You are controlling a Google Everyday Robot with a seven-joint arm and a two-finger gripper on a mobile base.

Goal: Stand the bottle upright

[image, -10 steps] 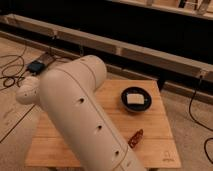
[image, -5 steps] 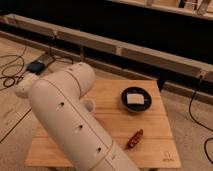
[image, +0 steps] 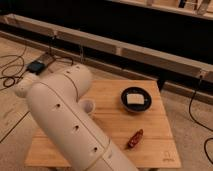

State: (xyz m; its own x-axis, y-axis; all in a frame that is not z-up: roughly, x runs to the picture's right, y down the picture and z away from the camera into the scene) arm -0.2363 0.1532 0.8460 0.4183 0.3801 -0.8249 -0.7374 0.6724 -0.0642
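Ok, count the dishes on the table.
2. A black bowl sits right of centre; a white cup peeks out beside the arm. The arm covers the table's left side, so more may be hidden; the gripper is out of view.

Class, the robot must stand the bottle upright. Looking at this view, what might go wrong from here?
1. The arm hides the left of the table. The bottle shows, but the gripper, somewhere behind the arm, doesn't, so any reach may be poorly aimed.
2. The cup sits close beside the arm in this view and might be knocked if the arm swings.
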